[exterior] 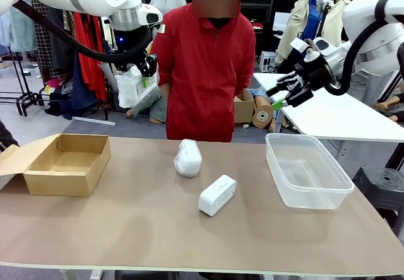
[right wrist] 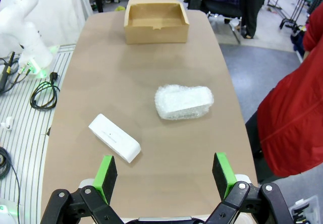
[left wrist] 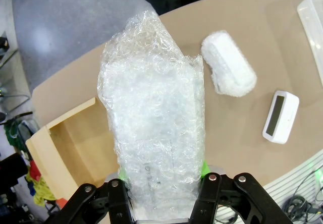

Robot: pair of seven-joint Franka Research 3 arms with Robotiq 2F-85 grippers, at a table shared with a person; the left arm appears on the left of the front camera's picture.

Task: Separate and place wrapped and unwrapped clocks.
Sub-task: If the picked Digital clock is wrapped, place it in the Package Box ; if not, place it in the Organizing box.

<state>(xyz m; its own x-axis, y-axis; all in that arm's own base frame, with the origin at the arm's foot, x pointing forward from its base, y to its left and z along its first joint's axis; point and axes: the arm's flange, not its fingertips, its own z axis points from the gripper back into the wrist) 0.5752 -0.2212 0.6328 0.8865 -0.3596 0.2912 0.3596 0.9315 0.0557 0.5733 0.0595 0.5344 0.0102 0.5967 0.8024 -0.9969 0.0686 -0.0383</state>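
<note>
High above the table's left end, my left gripper [exterior: 147, 72] is shut on a wrapped clock [exterior: 131, 86], a tall lump of bubble wrap [left wrist: 156, 128] that hides most of both fingers in the left wrist view; its jaws [left wrist: 162, 172] clamp the lump's lower end. A second wrapped clock [exterior: 187, 157] [left wrist: 228, 70] [right wrist: 182, 102] lies at the table's middle. The unwrapped clock [exterior: 217, 195] [left wrist: 280, 116] [right wrist: 114, 137], a smooth white block, lies just in front of it. My right gripper [exterior: 276, 98] [right wrist: 164, 176] hangs open and empty, high above the table's far right.
An open cardboard box [exterior: 63, 163] [left wrist: 75, 153] [right wrist: 156, 19] sits at the table's left end. At the right end stands a clear plastic bin [exterior: 306, 169] [left wrist: 313, 17]. A person in a red jacket [exterior: 205, 72] [right wrist: 292, 123] stands at the far edge.
</note>
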